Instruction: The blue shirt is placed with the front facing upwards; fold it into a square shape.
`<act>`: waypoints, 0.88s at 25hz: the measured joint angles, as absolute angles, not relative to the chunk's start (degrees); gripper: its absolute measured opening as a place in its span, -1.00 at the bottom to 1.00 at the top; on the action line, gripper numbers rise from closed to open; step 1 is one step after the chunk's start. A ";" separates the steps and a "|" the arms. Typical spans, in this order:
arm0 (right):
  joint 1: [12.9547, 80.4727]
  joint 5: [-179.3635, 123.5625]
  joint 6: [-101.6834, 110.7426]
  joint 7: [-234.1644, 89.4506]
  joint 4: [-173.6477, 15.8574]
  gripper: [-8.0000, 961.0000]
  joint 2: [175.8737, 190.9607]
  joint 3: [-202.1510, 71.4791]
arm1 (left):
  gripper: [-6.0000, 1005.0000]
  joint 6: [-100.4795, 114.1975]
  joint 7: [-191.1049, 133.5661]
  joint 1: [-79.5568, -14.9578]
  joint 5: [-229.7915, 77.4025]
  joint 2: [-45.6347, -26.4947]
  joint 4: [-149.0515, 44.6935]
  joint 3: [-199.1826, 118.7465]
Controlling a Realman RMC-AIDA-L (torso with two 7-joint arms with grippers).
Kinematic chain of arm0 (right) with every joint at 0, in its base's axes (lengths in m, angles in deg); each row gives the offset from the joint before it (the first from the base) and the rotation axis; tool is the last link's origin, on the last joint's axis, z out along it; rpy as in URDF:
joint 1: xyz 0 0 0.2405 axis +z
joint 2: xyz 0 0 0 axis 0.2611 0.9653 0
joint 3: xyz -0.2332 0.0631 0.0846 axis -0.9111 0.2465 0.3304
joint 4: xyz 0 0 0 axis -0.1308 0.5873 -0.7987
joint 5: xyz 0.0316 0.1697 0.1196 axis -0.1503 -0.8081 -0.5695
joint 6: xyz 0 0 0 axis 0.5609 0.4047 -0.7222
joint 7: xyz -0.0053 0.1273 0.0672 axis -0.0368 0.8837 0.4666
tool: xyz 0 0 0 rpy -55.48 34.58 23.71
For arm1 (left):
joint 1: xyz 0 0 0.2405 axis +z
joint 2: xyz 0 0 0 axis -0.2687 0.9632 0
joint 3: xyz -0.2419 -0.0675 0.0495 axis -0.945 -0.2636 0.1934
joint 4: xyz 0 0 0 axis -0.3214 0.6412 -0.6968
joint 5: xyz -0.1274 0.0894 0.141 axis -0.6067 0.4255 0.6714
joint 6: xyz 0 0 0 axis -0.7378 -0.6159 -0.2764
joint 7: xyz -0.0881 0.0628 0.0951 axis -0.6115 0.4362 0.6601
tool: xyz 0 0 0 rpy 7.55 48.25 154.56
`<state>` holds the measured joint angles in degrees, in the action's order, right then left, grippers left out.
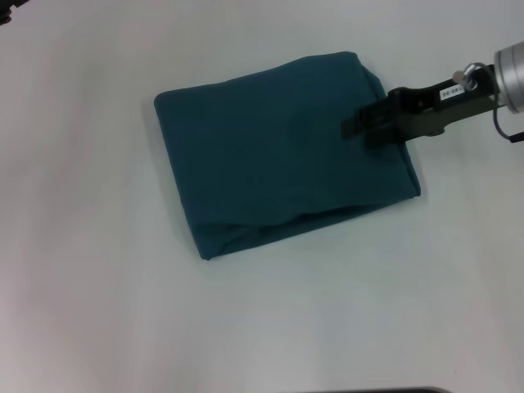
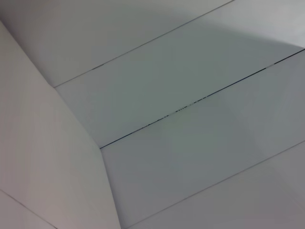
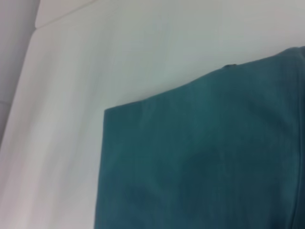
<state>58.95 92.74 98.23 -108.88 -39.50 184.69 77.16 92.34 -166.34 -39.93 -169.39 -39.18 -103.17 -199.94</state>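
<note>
One garment lies on the white bench [image 1: 90, 311]: the blue shirt [image 1: 278, 164], already folded into a compact, roughly square packet near the middle of our head view and turned a little askew. We see plain dark teal cloth on top, smooth, with no lettering or collar showing. Along its near edge a lower layer peeks out beneath the top fold, and its right far corner looks rounded and slightly puffed.

Our right hand [image 1: 354, 124] reaches in from the right side, its dark fingers over the right part of the packet. We cannot tell whether those fingers are apart or together, nor whether they touch the cloth.

Our right wrist view adds a close look at one corner of the blue shirt [image 3: 200, 167], with a crisp folded edge against the bench [image 3: 95, 57]; the hand itself does not appear there. Our left wrist view shows only pale flat panels [image 2: 190, 71] with thin dark seams. Of our left hand, only the dark tip appears, at the top left corner of our head view.
</note>
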 joint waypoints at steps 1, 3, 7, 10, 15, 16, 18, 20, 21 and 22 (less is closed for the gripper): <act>59.01 92.98 98.17 -108.75 -39.48 0.35 184.60 76.63 | 0.76 92.33 -166.34 -39.93 -169.39 -39.18 -103.16 -199.95; 59.03 94.22 97.85 -107.80 -38.95 0.35 184.18 75.92 | 0.76 92.31 -166.35 -39.91 -169.39 -39.18 -103.16 -199.94; 58.15 96.55 97.93 -105.64 -37.08 0.35 183.30 76.06 | 0.75 92.29 -166.34 -39.72 -169.40 -39.18 -103.15 -199.94; 56.88 96.52 98.58 -104.73 -34.12 0.35 182.89 76.93 | 0.74 92.23 -166.35 -39.68 -169.40 -39.18 -103.10 -199.94; 55.30 96.11 102.30 -104.84 -28.53 0.35 182.71 80.70 | 0.73 92.22 -166.46 -39.66 -169.45 -39.18 -103.08 -199.94; 55.12 95.88 102.91 -105.33 -27.89 0.35 182.70 81.36 | 0.73 92.22 -166.47 -39.62 -169.45 -39.17 -103.07 -199.94; 54.49 94.00 104.04 -108.03 -27.23 0.35 182.62 82.49 | 0.73 92.21 -166.51 -39.52 -169.38 -38.97 -103.07 -199.93; 53.63 91.14 104.46 -112.49 -27.72 0.36 182.58 83.23 | 0.72 92.15 -166.55 -39.47 -169.34 -38.88 -103.07 -199.94; 53.11 89.24 104.58 -115.11 -28.08 0.36 182.58 83.58 | 0.72 92.05 -166.66 -39.38 -169.14 -38.72 -103.07 -199.93; 52.40 87.26 104.74 -117.69 -28.56 0.36 182.60 84.01 | 0.72 91.98 -166.77 -39.24 -168.99 -38.52 -103.07 -199.85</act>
